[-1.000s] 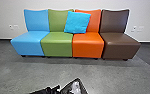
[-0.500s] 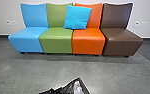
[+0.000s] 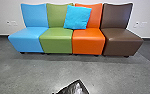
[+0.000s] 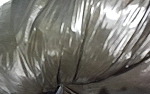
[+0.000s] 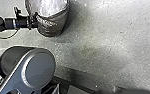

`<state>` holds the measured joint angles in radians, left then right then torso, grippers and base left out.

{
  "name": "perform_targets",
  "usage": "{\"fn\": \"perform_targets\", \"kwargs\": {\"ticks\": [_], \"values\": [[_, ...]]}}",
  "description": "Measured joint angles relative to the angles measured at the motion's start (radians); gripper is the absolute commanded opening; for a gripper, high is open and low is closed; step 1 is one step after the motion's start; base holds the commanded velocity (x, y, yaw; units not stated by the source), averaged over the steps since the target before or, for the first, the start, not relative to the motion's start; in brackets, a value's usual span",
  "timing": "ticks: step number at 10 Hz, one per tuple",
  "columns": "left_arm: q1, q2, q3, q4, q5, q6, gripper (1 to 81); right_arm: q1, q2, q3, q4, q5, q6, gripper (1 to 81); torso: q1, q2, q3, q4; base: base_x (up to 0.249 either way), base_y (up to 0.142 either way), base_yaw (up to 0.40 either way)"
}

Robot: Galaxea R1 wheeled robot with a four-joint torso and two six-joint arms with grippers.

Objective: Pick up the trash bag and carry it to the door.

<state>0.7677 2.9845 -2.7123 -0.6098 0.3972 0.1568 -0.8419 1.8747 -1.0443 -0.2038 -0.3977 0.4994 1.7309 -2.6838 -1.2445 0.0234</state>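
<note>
Trash bag [image 3: 74,88]: thin, slick plastic, pleats drawn tight into my left gripper [image 5: 35,23], which is clamped on the gathered neck [image 4: 59,83], the right place to hold it. Beyond my grip the body bulges over the floor [image 5: 111,37]; I judge it light, floppy, easily torn if snagged.

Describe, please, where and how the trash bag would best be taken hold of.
Probably by its gathered neck, coming from the side where the left arm meets the trash bag. The folds converge there into a narrow bunch that should pinch well, while the body beyond swells out wide and round.
</note>
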Motion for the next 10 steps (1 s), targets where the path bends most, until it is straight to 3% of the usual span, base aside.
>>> {"fn": "perform_targets", "kwargs": {"ticks": [2,6,7,10], "values": [[0.023,0.013,0.0,0.0,-0.061,0.003,81.1,-0.001,0.004,0.0,-0.001,-0.004,0.0,81.1,0.0,0.0,0.0,0.0,0.0,0.0,0.0],[0.023,0.01,0.001,0.001,-0.055,0.003,81.1,-0.011,0.005,0.0,-0.002,-0.004,0.0,81.1,0.0,0.0,0.0,0.0,0.0,0.0,0.0],[0.023,0.007,0.001,0.0,-0.049,-0.001,1.0,-0.014,0.005,0.0,-0.003,-0.004,0.0,81.1,0.0,0.0,0.0,0.0,0.0,0.0,0.0],[0.029,0.004,0.001,0.004,-0.042,0.0,1.0,-0.015,0.005,0.0,-0.003,-0.004,0.0,81.1,0.0,0.0,0.0,0.0,0.0,0.0,0.0]]}}
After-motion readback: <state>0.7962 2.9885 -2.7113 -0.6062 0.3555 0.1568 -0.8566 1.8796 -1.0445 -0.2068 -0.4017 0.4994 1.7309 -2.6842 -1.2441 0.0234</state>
